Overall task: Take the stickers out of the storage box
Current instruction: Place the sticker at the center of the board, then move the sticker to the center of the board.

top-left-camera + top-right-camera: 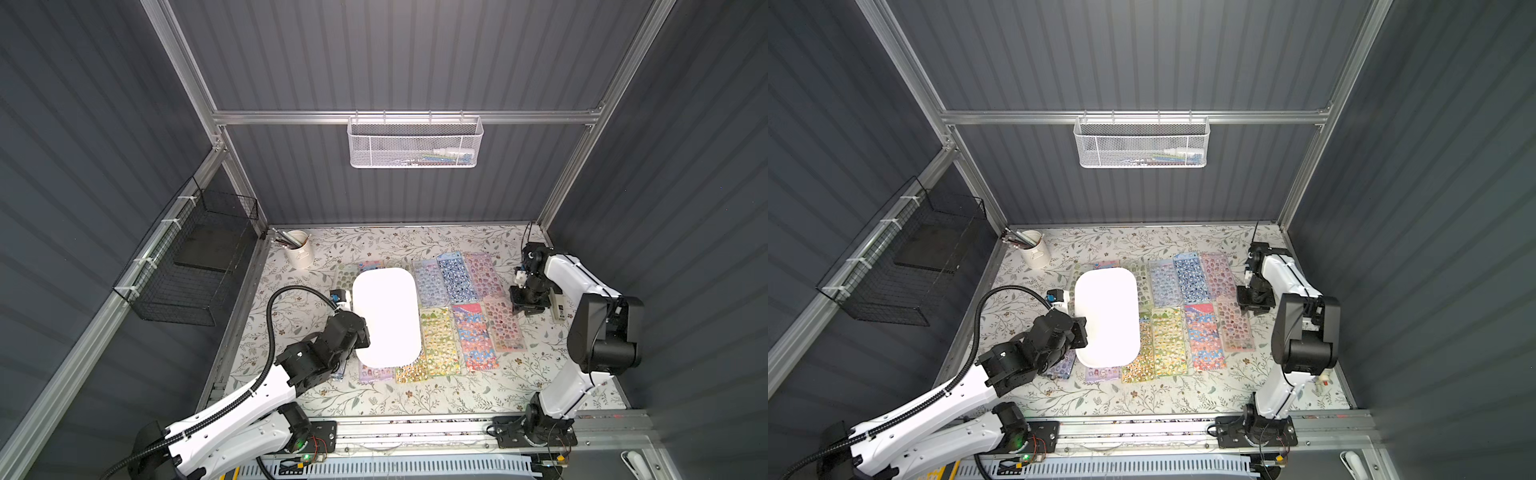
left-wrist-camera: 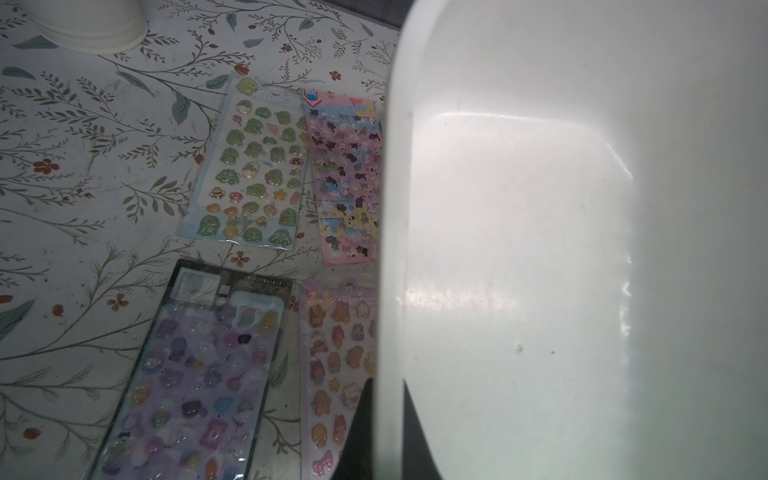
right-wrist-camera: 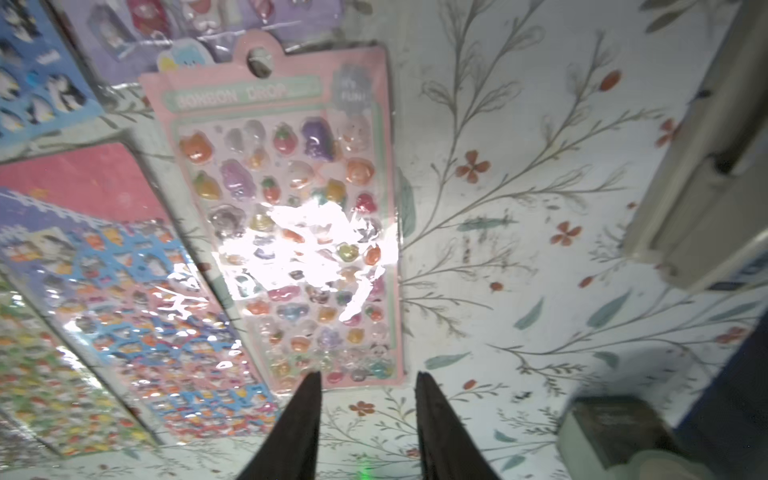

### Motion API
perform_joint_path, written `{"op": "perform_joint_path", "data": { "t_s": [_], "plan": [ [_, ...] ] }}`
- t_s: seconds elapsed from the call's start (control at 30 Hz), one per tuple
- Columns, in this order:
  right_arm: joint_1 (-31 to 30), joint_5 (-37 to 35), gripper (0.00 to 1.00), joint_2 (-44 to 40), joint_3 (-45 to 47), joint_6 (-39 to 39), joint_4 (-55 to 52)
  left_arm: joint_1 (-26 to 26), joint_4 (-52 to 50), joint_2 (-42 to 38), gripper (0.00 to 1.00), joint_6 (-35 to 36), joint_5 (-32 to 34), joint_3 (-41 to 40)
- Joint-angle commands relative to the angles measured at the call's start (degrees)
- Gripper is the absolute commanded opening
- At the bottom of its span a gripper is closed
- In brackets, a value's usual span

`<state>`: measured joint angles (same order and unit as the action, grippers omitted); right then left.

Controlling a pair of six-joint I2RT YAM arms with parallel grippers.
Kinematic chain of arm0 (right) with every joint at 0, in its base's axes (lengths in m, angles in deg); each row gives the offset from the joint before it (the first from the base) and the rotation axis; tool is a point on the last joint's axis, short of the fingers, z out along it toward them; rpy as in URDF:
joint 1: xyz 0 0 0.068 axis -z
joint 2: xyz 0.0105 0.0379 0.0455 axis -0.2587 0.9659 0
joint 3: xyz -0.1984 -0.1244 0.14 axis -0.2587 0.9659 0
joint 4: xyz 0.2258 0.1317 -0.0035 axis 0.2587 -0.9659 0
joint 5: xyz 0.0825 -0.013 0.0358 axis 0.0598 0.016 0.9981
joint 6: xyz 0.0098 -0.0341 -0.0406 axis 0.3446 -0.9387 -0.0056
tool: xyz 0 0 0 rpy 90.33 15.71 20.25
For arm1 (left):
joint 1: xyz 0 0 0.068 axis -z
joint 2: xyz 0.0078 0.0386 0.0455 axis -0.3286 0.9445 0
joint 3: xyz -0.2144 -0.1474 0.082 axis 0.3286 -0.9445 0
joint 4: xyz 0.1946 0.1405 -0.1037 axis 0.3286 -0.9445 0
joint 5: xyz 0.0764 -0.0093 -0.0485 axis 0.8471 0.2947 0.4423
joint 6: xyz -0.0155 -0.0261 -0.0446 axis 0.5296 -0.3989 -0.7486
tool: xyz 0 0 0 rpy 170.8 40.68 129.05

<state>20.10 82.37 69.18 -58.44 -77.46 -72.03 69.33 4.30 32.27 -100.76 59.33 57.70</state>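
- Pinching one wall of the shallow white rounded plastic storage box with the left gripper, jaws tight.
- Hovering well right of the box with the right gripper, jaws parted and empty, at the pink sticker sheet.
- Glossy cartoon stickers spread around and partly under the box, none visible inside.
- Probably finishing; next, setting the box down clear of the sheets.

Both top views look steeply down from high in front over the whole table. Wrist cameras sit close: left faces the storage box, right faces stickers, both within the top views.
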Motion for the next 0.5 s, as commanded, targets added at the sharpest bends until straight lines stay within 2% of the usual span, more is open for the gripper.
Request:
{"op": "perform_joint_path", "data": {
  "t_s": [0.0, 0.07, 0.23, 0.47],
  "plan": [
    [0.02, -4.22, 0.47, -0.18, -2.05, 2.91, -1.29, -0.24, 0.05, -0.56, 0.00, 0.90, 1.49, 0.28],
    [-0.59, -3.51, 0.46, -0.93, -2.80, 4.51, -0.78, -0.25, 0.15, -0.24, 0.00, 1.00, 1.61, 0.30],
    [-3.15, 0.27, 0.27, -3.31, -0.07, 12.18, 3.23, -0.30, 0.34, 1.02, 0.00, 1.21, 2.03, 1.01],
    [-7.21, -1.40, 0.22, -3.71, 9.13, 23.69, 10.78, -0.23, -0.26, 2.06, 0.00, 2.05, 2.65, 2.49]
  ]
}}
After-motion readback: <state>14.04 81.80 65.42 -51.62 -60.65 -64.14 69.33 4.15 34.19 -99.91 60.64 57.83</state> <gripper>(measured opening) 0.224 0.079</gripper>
